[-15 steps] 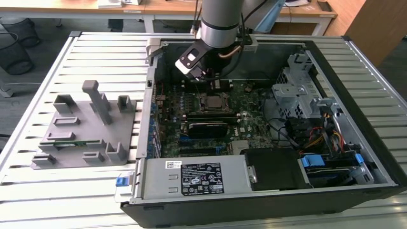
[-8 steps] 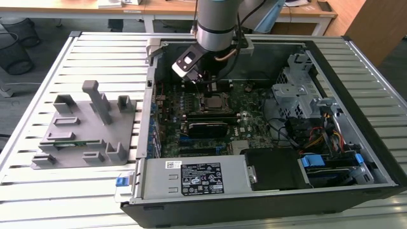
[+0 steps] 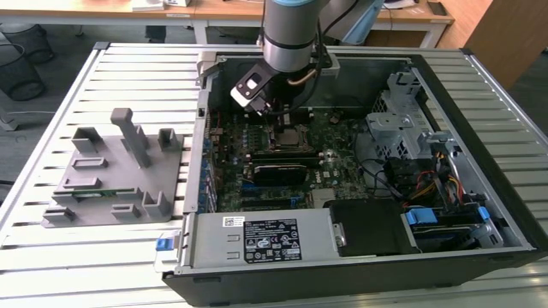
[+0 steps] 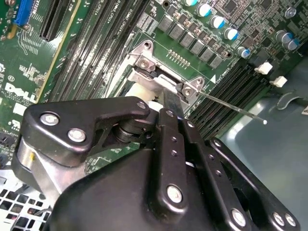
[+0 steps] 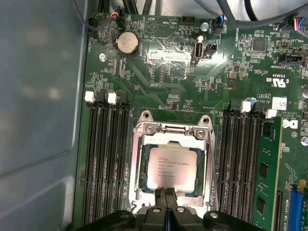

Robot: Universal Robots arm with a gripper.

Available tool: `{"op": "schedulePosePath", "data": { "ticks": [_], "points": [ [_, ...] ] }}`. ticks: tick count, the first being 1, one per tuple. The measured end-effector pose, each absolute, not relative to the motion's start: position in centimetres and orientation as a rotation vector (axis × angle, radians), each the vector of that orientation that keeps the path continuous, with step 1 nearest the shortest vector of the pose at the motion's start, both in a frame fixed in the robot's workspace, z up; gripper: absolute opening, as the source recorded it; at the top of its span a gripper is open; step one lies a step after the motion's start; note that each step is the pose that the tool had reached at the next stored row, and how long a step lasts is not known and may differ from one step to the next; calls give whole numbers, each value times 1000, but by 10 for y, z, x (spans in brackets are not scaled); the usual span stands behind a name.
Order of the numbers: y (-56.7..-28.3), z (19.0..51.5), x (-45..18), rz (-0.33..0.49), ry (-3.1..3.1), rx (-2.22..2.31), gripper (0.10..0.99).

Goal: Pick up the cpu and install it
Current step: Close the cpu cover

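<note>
— What did the cpu [image 5: 172, 167] look like?

— It was a flat square with a pale silver-grey metal top and a thin darker rim. It lay level inside the metal socket frame [image 5: 139, 144] on the green motherboard [image 5: 192, 72]. Banks of black memory slots [image 5: 103, 159] ran along both sides, and a green memory stick [image 5: 267, 173] stood beside one bank. In the exterior view it sat just off centre, toward twelve o'clock.

— And the hand?

— The hand [image 5: 165, 199] hung over one edge of the cpu. Its two fingers were pressed together with nothing between them, so it had hold of nothing. I could not tell whether the tips touched the chip.

— What about the surroundings?

— In the exterior view, black wire bins [image 3: 19, 58] stood on the floor at ten o'clock. A grey fixture [image 3: 115, 173] with upright posts rested on the slatted metal worktop [image 3: 128, 64] at nine o'clock. The open computer case [image 3: 342, 282] lay on that worktop from the centre out to three o'clock. Wooden desks [image 3: 222, 9] stood behind, at twelve o'clock.

— Was there any writing?

— A white label [image 3: 272, 239] with black print was stuck on the metal box [image 3: 210, 240] at six o'clock. Faint lines of print crossed the cpu's top, and white lettering dotted the motherboard.
</note>
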State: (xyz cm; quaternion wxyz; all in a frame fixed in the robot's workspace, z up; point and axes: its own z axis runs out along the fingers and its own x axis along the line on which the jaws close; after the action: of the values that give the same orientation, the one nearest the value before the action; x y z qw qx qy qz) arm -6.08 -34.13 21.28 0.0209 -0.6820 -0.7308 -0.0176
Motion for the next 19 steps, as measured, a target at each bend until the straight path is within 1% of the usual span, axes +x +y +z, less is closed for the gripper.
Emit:
{"op": "schedulePosePath", "data": {
  "ticks": [19],
  "points": [
    [-341, 202, -63, -53, -2266, -2115, 106]
  ]
}}
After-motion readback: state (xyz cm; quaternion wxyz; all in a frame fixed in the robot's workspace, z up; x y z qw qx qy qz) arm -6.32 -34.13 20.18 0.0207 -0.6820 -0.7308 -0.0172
